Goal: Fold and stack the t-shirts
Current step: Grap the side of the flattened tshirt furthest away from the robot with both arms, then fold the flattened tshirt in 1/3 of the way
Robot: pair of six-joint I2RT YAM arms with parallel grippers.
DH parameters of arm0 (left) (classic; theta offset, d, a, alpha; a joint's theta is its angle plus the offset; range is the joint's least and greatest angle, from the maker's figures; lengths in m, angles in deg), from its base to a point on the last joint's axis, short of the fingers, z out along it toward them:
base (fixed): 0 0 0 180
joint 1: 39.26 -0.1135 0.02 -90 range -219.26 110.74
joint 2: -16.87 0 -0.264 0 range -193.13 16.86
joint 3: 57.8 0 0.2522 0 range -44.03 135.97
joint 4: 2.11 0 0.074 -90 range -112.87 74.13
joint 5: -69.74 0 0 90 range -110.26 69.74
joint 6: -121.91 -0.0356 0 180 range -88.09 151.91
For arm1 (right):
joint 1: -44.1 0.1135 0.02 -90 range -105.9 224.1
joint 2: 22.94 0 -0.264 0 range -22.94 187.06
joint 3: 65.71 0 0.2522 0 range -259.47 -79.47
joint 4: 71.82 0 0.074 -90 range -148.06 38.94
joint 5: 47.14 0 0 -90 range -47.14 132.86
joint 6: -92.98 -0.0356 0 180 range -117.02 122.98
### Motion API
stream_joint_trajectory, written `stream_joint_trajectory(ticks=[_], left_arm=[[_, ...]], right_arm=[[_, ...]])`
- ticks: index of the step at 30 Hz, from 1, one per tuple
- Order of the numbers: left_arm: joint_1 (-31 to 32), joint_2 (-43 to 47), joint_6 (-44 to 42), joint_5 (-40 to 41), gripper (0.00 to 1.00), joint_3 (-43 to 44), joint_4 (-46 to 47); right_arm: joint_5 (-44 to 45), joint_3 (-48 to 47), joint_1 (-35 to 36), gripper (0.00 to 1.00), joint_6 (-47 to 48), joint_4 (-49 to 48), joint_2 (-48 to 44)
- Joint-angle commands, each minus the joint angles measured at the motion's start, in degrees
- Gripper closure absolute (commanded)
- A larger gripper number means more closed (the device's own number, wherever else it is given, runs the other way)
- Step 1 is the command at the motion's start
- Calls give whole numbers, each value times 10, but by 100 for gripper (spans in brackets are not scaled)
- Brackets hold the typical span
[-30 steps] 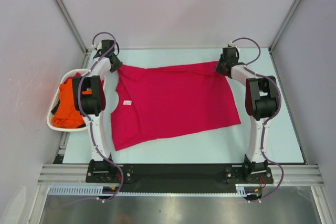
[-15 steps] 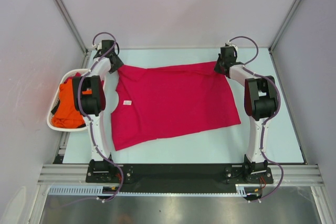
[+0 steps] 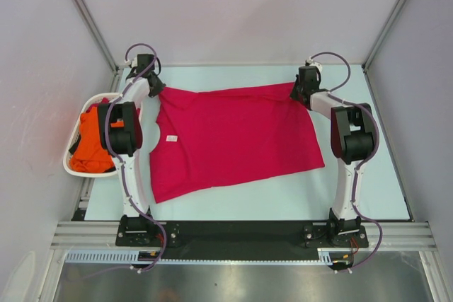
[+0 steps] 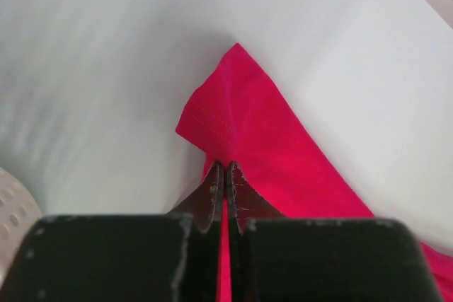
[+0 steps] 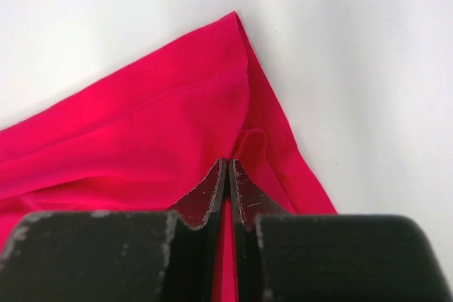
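- Position of cloth relative to grippers: we are seeing the crimson t-shirt lying wholly on the near side of both grippers, spreading from its far edge back toward the arm bases.
- Long axis: it is running left to right across the table, so the far edge is spanning from one gripper to the other, and each arm is nearer to its own corner.
- Left gripper: its jaws are pressing together on the far-left corner, with a stitched hem poking out beyond the tips.
- Right gripper: its jaws are likewise pinching the far-right corner, with cloth puckering just beside them.
- Coming move, as we are judging it: opening both grippers to let go of the corners, with the far edge staying in place.
- Appearance: the shirt is lying mostly flat, its near edge slanting, the near-left corner reaching closest to the bases.
- Orange t-shirt: it is sitting bunched in the basket beside the left arm.
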Motion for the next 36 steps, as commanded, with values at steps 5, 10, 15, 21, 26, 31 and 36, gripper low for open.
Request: stream_joint_trajectory(ticks=[5, 10, 15, 21, 26, 31, 36], left_arm=[[2, 73, 2, -10, 100, -37, 47], [3, 110, -4, -18, 100, -56, 58], [4, 143, -4, -32, 100, -78, 67], [6, 192, 1, -47, 100, -142, 71], [3, 235, 0, -64, 100, -169, 43], [-2, 274, -1, -65, 100, -177, 13], [-9, 324, 3, -57, 100, -203, -3]], right_arm=[[27, 44, 0, 94, 4, -84, -75], [32, 70, -1, 94, 4, -113, -101], [32, 86, 0, 94, 6, -121, -123], [38, 92, 0, 94, 11, -105, -146], [42, 101, -3, 94, 9, -80, -165], [43, 121, -11, 94, 5, -70, -185], [45, 137, -14, 94, 2, -61, -206]])
